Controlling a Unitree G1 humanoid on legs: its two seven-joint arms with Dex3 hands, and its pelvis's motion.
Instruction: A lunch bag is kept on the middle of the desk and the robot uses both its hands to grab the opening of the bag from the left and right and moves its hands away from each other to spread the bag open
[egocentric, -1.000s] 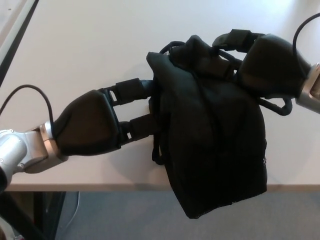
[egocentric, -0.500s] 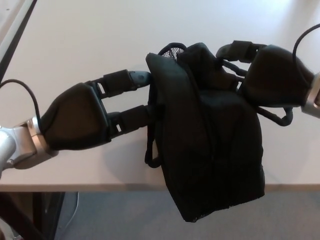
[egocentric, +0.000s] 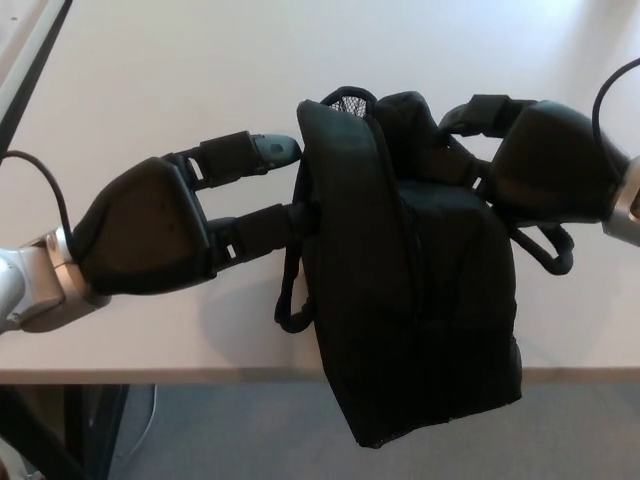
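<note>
Both hands, left (egocentric: 175, 225) and right (egocentric: 540, 165), grasping lunch bag (egocentric: 410, 290); some fingertips hidden.

The soft black cloth lunch bag (egocentric: 420, 300) sits on the white table (egocentric: 150, 90), its bottom hanging over the near edge.

- Desk (egocentric: 150, 90): pale, matte top; front edge runs across the frame at 6 o'clock.
- Lunch bag (egocentric: 420, 300): black, lies on the desk right of centre, toward 4 o'clock; lower end overhangs the front edge.
- Bag strap loop (egocentric: 290, 315) rests on the desk at the bag's 9 o'clock.
</note>
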